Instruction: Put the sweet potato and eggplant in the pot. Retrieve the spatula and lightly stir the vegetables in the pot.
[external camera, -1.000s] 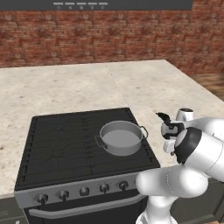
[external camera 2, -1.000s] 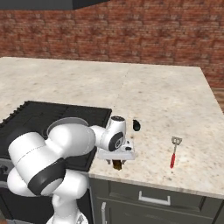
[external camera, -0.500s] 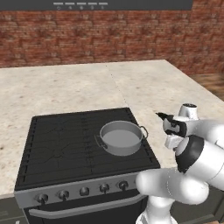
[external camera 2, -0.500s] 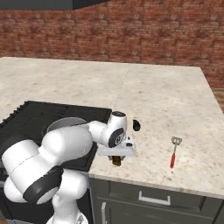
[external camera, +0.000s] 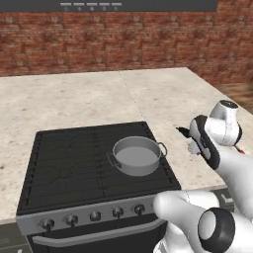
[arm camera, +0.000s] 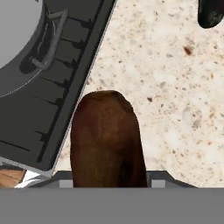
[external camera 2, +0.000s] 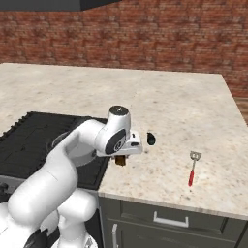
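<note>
End effector (external camera 2: pixel 121 160) pinching sweet potato (arm camera: pixel 107 140) above tabletop (external camera 2: pixel 184 116) just right of stove (external camera: pixel 89 163), eggplant (external camera 2: pixel 151 139) near, spatula (external camera 2: pixel 193 168) farther right.

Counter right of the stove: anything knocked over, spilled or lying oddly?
Nothing stands out. The eggplant lies alone on the counter, the spatula flat nearer the front edge, red handle toward it. The gripper holds the sweet potato just off the stove's right edge. The pot sits upright, empty.
</note>
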### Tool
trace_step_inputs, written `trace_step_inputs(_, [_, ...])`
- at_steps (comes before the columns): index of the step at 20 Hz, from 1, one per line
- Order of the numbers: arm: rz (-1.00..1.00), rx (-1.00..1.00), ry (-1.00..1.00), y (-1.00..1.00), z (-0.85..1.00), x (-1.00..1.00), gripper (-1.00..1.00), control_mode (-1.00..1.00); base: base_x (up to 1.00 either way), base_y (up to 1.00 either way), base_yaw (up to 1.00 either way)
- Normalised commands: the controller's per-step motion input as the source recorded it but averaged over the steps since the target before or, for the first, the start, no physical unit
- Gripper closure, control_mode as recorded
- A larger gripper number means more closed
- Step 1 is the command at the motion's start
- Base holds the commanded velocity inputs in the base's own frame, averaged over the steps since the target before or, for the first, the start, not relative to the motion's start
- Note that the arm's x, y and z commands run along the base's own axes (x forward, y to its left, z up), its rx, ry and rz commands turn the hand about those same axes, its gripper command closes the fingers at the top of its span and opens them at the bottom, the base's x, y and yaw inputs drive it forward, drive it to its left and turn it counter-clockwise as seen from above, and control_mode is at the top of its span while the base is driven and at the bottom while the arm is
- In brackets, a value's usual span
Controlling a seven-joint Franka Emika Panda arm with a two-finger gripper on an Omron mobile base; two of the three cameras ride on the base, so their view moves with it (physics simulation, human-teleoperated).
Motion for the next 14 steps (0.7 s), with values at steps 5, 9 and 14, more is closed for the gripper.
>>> trace_step_inputs(5, [0.03,0.00,-0.16,0.73,0.87,-0.04,1.00,-1.00,0.00,0.00,0.00])
trace_step_inputs(9, [0.03,0.00,-0.10,0.99,0.73,0.00,1.00,-1.00,0.00,0.00,0.00])
trace_step_inputs(14, [0.04,0.00,-0.01,1.00,0.17,0.05,1.00,-1.00,0.00,0.00,0.00])
